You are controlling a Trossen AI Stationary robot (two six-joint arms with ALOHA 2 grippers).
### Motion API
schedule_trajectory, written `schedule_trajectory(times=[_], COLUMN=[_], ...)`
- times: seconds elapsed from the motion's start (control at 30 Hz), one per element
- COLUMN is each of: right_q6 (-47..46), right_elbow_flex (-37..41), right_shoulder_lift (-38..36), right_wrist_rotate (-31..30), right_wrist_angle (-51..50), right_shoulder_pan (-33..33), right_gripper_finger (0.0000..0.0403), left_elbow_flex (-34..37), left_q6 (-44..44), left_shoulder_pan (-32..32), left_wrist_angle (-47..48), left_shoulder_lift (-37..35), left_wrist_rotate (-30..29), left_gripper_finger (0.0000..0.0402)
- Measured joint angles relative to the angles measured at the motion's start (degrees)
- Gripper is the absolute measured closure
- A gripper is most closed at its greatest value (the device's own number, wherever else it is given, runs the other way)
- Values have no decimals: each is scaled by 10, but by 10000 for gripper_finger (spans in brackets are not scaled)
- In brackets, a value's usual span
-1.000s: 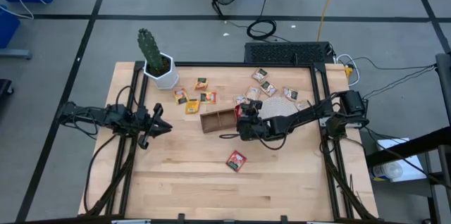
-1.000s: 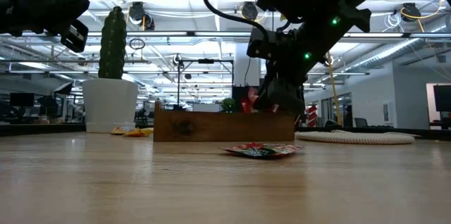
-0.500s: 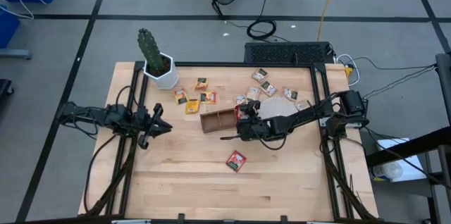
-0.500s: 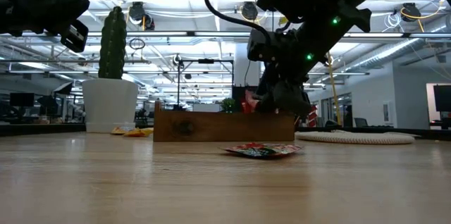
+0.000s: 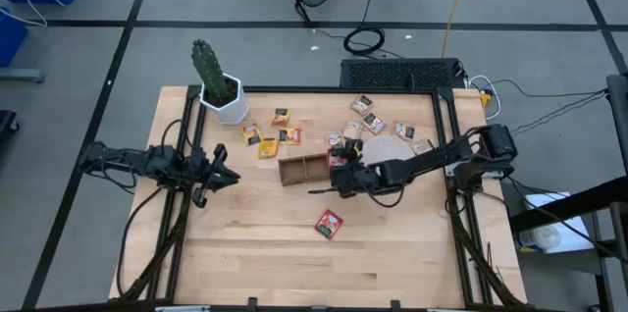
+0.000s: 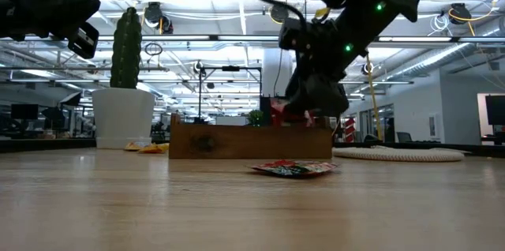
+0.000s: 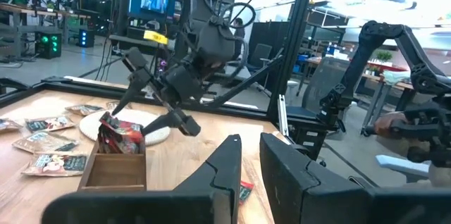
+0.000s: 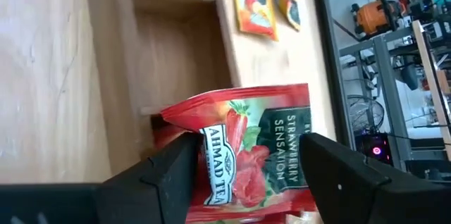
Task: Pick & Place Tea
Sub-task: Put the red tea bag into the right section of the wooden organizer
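open right pincer [image 7: 144,115] over red sachet [image 8: 257,157]

Pale wooden table [image 5: 255,243] with potted cactus [image 5: 218,84], wooden tray [image 5: 304,167], whitish disc [image 5: 386,147], scattered tea sachets [image 5: 329,224].

One camera looks straight down on the surface [image 5: 255,243]; another sits level at its edge. Wrist cameras look close; all four share the tray [image 5: 302,168].

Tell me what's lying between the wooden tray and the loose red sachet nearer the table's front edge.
Nothing: the high view shows bare tabletop between the wooden tray and the red sachet.
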State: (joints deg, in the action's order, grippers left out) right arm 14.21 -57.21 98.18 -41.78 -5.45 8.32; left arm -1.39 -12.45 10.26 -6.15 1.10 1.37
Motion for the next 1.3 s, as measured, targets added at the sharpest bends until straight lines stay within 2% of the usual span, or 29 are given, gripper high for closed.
schedule_trajectory(times=[0.13, 0.3, 0.47, 0.67, 0.8, 0.93, 0.97, 1.1, 1.3], right_q6=[-33, -111, -132, -110, -75, -52, -55, -79, -86], right_elbow_flex=[0, 0, 0, 0, 0, 0, 0, 0, 0], right_shoulder_lift=[-26, -49, -50, -56, -61, -61, -60, -45, -30], right_wrist_rotate=[13, 89, 89, 87, 92, 163, 186, 239, 254], right_wrist_angle=[-7, -60, -83, -50, -14, -20, -25, -38, -40], right_shoulder_pan=[0, -15, -19, -6, 5, -18, -28, -62, -75], right_gripper_finger=[173, 176, 176, 185, 241, 371, 385, 401, 403], left_elbow_flex=[0, 0, 0, 0, 0, 0, 0, 0, 0], left_q6=[0, 0, 0, 0, 0, 0, 0, 0, 0], left_shoulder_pan=[0, 0, 0, 0, 0, 0, 0, 0, 0], left_wrist_angle=[0, 0, 0, 0, 0, 0, 1, 0, 0], left_shoulder_lift=[0, 0, 0, 0, 0, 0, 0, 0, 0], left_wrist_rotate=[0, 0, 0, 0, 0, 0, 0, 0, 0], left_gripper_finger=[344, 344, 344, 344, 344, 344, 344, 344, 344])
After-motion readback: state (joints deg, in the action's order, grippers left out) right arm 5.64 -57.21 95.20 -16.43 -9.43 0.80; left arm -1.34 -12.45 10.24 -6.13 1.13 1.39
